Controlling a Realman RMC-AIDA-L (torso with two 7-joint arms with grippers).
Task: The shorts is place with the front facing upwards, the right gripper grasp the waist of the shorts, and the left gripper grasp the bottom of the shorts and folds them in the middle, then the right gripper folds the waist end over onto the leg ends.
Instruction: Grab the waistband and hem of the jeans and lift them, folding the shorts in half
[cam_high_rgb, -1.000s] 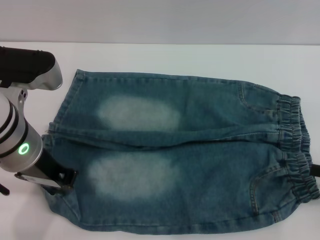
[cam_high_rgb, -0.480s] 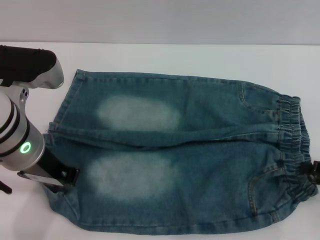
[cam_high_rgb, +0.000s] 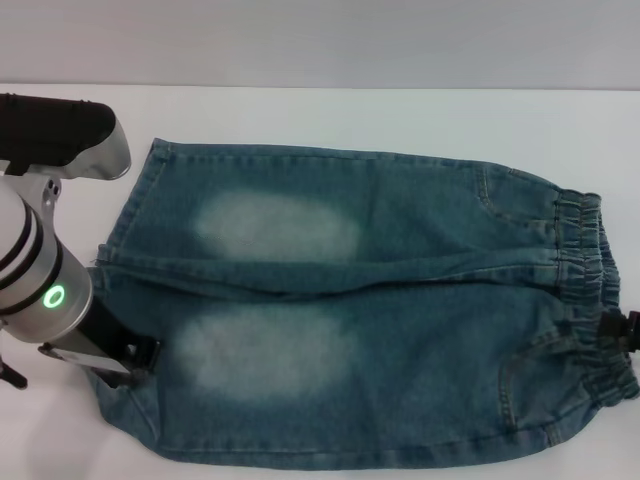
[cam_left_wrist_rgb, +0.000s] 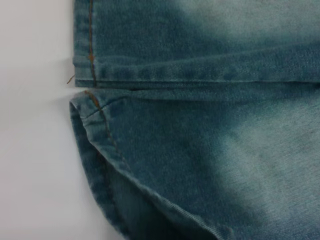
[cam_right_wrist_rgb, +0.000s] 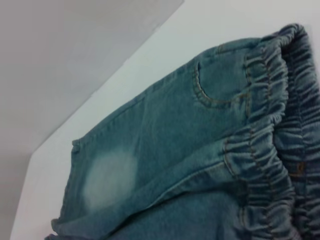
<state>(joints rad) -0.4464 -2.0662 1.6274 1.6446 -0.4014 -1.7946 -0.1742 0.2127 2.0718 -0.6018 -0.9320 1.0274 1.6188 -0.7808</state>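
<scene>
While shorts (cam_high_rgb: 370, 310) lay flat on desk (cam_high_rgb: 350, 115), head view: left end effector (cam_high_rgb: 112, 362) was set at leg hem, right end effector (cam_high_rgb: 625, 335) at waistband; finger states could not be told. Grasp step judged under way.
Left wrist view: leg ends (cam_left_wrist_rgb: 92, 107) were shown, no fingers.
Right wrist view: waist end (cam_right_wrist_rgb: 270, 150) was shown close. Firm pinches judged needed before fold.

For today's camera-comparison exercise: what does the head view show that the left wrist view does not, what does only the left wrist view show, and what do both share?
Only the head view shows the whole shorts spread on the white table, the gathered waistband, the left gripper at the near leg's hem, and a bit of the right gripper at the waistband. Only the left wrist view shows the orange hem stitching and a loose thread. Both show the blue denim, pale faded patches and the two leg ends meeting.
</scene>
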